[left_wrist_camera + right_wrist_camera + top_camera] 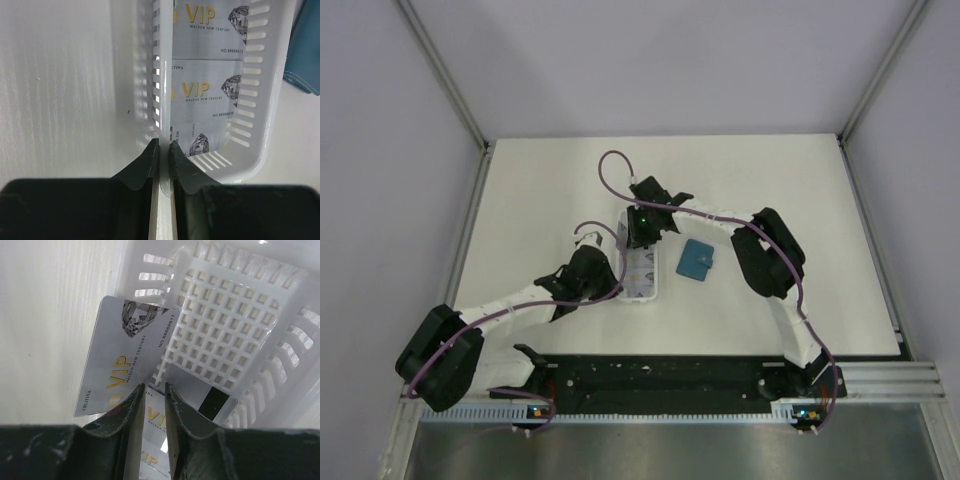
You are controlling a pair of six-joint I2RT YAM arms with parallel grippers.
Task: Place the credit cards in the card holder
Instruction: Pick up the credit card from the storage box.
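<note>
Several pale VIP credit cards lie in a long white slotted tray (646, 290). In the left wrist view three of these cards (205, 90) lie face up in a row. My left gripper (164, 143) is shut on the tray's left wall (161, 75). My right gripper (154, 386) hangs inside the tray's far end with its jaws a narrow gap apart. A face-up card (154, 422) shows through that gap. One card (125, 355) leans tilted against the tray's side, and another with a black stripe (212, 401) lies under the right finger. The teal card holder (697, 260) lies folded on the table right of the tray.
The tray's grid floor (225, 315) is bare beyond the right gripper. A corner of the teal holder (306, 50) sits close to the tray's right wall. White table (540, 200) surrounds the tray, and metal frame posts stand at the table's corners.
</note>
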